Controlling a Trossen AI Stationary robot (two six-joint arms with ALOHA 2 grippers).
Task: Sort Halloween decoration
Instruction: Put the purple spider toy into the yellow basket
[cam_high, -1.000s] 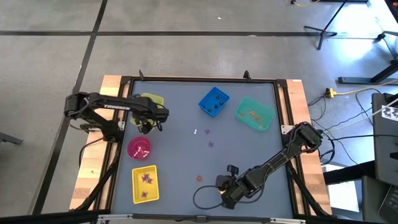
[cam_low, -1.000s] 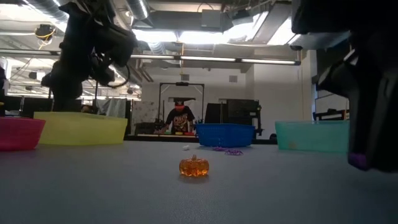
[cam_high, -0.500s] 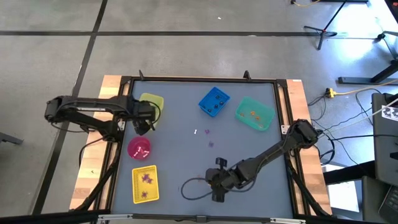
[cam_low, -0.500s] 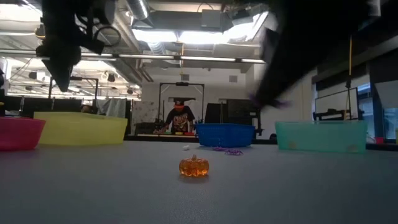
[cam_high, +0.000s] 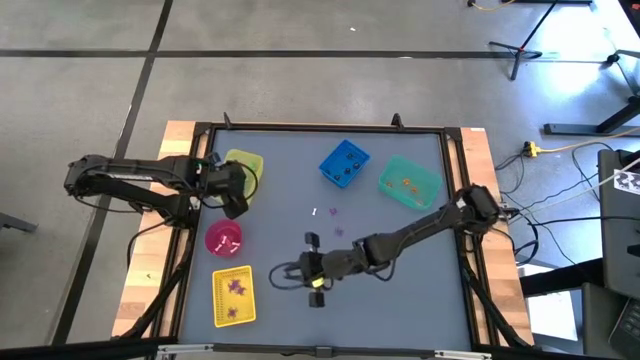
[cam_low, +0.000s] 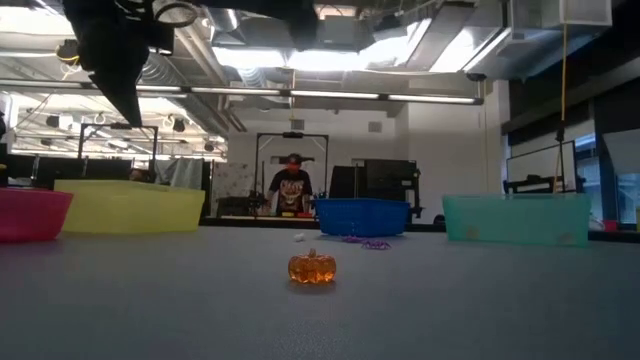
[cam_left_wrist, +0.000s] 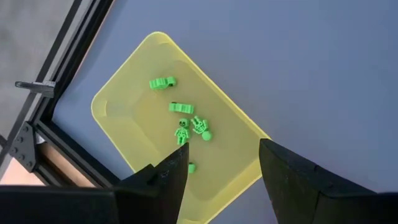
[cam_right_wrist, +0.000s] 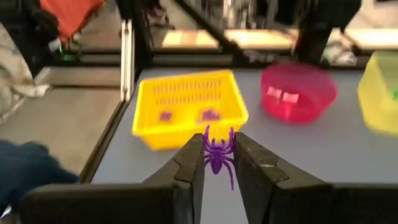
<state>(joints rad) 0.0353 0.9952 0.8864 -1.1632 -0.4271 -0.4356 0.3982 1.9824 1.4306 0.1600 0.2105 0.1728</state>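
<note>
Purple spider pinched in right tool.
Held clear of the surface, pointed toward yellow basket and pink bowl ahead. Orange pumpkin resting on the surface. Left tool partly open, above yellow-green bin holding green trinkets.

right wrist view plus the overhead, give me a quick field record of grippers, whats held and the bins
right gripper: shut on purple spider, above the table's front middle, facing the yellow basket
left gripper: open, empty, over the yellow bin
yellow bin contents: green trinkets
yellow basket contents: purple pieces
pink bowl: between yellow bin and yellow basket
loose on table: orange pumpkin, purple spiders, small white piece
</note>
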